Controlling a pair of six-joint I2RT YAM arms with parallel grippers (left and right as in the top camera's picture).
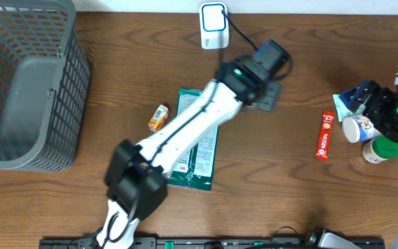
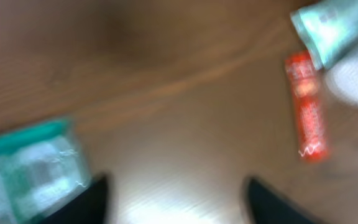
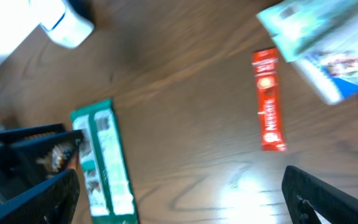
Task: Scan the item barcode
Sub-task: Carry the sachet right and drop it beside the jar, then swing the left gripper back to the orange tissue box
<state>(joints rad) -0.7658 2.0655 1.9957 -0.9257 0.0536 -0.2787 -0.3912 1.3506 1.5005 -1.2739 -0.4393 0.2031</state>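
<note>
Looking at the wrist cams, you've got the L gripper [image 2: 176, 182] w/ fingers apart, nothing btwn them, the green packet and red bar on the desk [image 1: 289, 194] below. The R gripper [image 3: 179, 177] is spread wide too, empty, near the desk's right edge. Your green packet [image 1: 204, 155] lies flat mid-desk, partly under the L arm [image 1: 185, 128]. The scanner [image 1: 213, 26] sits at the far edge, and the red bar [image 1: 325, 135] is toward the right edge.

A green-and-white packet [image 1: 202, 155], red bar [image 1: 325, 135], grey lattice basket [image 1: 71, 104], brown wood-grain table [image 1: 289, 200].
</note>
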